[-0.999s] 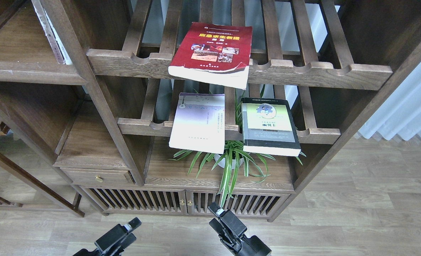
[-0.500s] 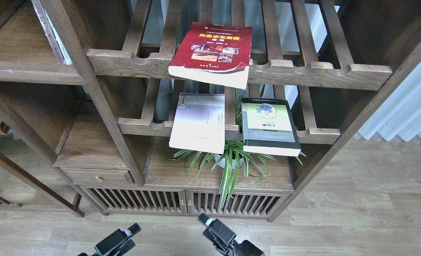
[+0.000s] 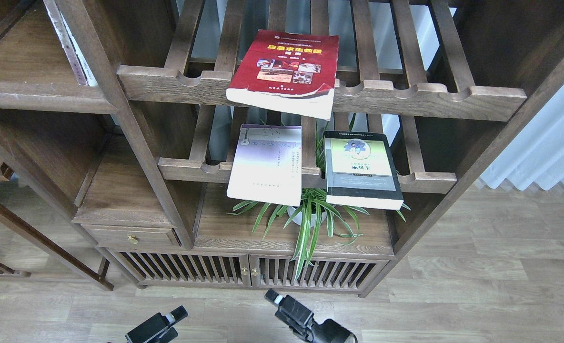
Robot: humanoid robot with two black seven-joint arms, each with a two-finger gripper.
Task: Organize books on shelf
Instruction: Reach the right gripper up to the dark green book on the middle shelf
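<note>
**Books sit high, both hands low — right hand nearer**

All 3 books lie flat on the slatted racks, far up and away from both hands. Red book (image 3: 282, 71) is on the upper rack, front edge hanging over the scalloped rail. Lavender-white book (image 3: 265, 163) and yellow-green book (image 3: 362, 169) sit side by side on the lower rack, apart, w/ spider plant (image 3: 310, 214) showing between and below them. Long axes run front-to-back, short ends facing the robot.

Left hand (image 3: 175, 315) and right hand (image 3: 276, 299) hover near the floor at bottom of view, holding nothing; too dark and end-on to tell finger spacing.

Right hand sits roughly under the lavender-white book, so prob. the nearer arm for it. Solid shelf (image 3: 48, 97) is up-left, closer to the left arm's side.
</note>
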